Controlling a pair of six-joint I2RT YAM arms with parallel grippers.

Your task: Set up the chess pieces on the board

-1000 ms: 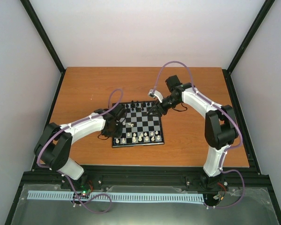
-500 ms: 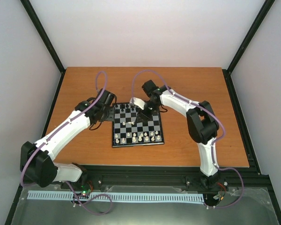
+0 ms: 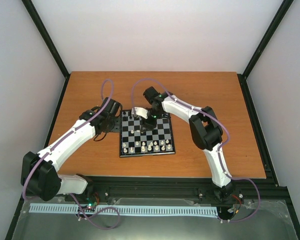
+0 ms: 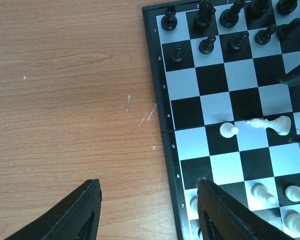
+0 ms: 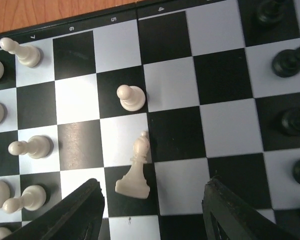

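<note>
left claw spread, empty, swung off the board over bare surface | right claw spread, now above toppled white bishop mid-frame (not yet grasped, I judge) | needs righting

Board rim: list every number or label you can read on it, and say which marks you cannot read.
"1", "2", "3", "4", "5", "6", "7": printed down the rim of the board, left wrist view.
"8", "7", "6", "5", "4": along the same rim, right wrist view.
Mark on the rim's top edge, left wrist view: too blurred to read.
Top view: too small to read.
</note>
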